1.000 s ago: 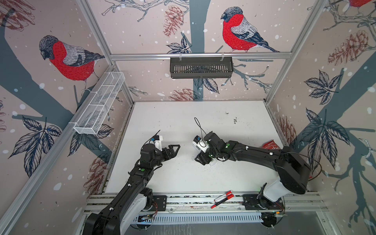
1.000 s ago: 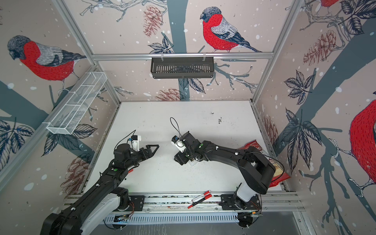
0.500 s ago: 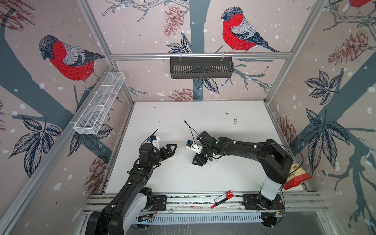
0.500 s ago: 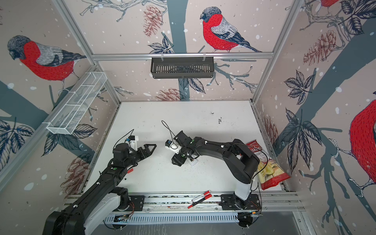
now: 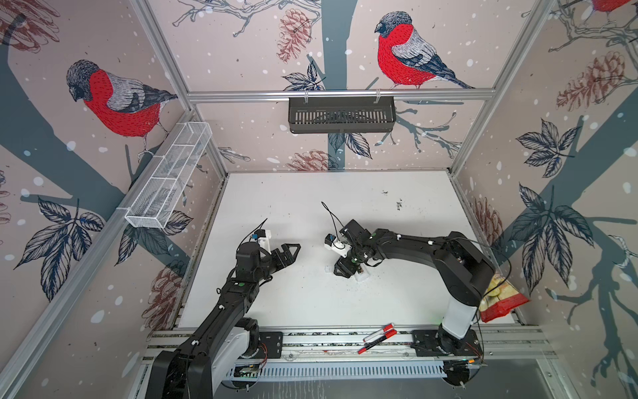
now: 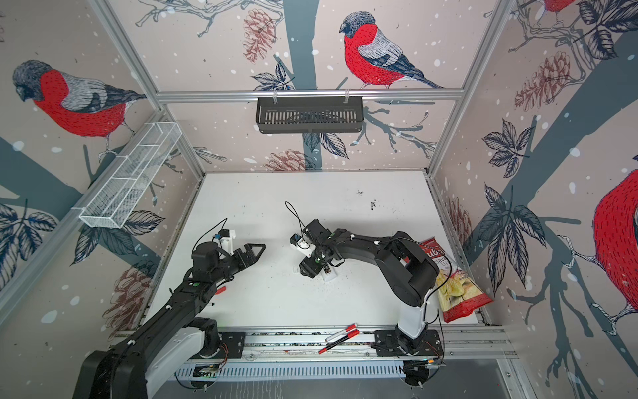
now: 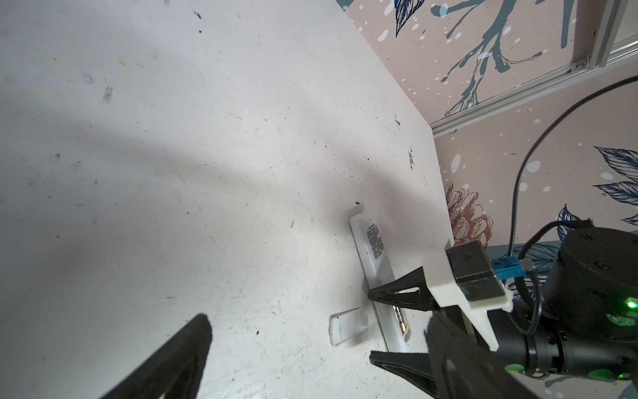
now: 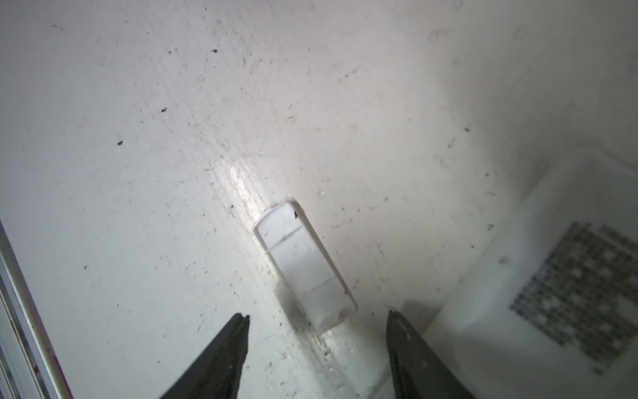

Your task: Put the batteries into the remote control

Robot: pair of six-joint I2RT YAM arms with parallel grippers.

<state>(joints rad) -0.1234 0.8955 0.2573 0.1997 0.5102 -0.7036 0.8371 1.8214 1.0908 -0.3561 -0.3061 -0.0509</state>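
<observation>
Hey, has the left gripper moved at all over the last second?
Yes, slightly to the left. In a top view the left gripper sits open, its tips a little nearer the table left edge than before.

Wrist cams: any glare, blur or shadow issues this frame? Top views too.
Right wrist view: glare streak on the table beside the sharp battery cover; the remote control at the frame edge is out of focus. Left wrist view: broad soft shadows band the table, the remote control is sharp there. Both top views: even light, no glare.
</observation>
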